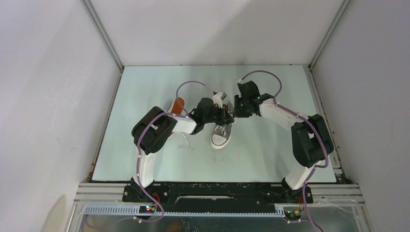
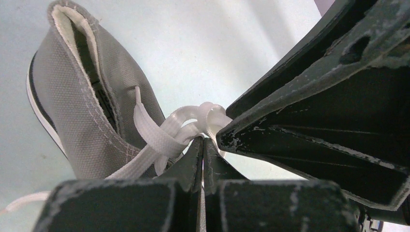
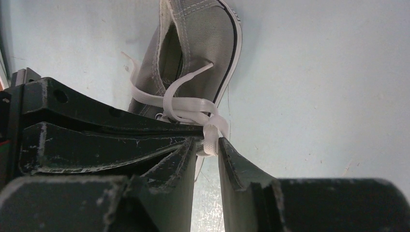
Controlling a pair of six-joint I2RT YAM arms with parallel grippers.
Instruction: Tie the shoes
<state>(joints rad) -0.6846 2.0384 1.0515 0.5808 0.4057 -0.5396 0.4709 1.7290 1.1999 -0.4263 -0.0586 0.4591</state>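
**In the middle of the worktop (image 1: 270, 154): a knot begun, no bow yet**

In the middle of the worktop stands one grey shoe (image 1: 221, 137). Its white toe points at the near edge. Its lace (image 2: 154, 140) is crossed and wound into a small twist (image 2: 205, 113) over the open top of the shoe. That looks like the first part of a knot. You can see no bow loops, and one lace end (image 2: 19, 203) lies loose on the worktop.

Your left end effector (image 2: 202, 145) is shut tight right at the twist and seems to pinch the lace. Your right end effector (image 3: 208, 145) has its fingers (image 3: 237, 169) a little apart with a bit of lace between them. You cannot tell if they squeeze it.

The other shoe (image 1: 178, 105) lies on its side, a little nearer the left edge, with its orange sole showing. The left arm (image 1: 154, 130) hides part of it, but you can see a bit of its white lace on the worktop.

I think you are less than half done. This shoe needs its bow. Then comes the second shoe.
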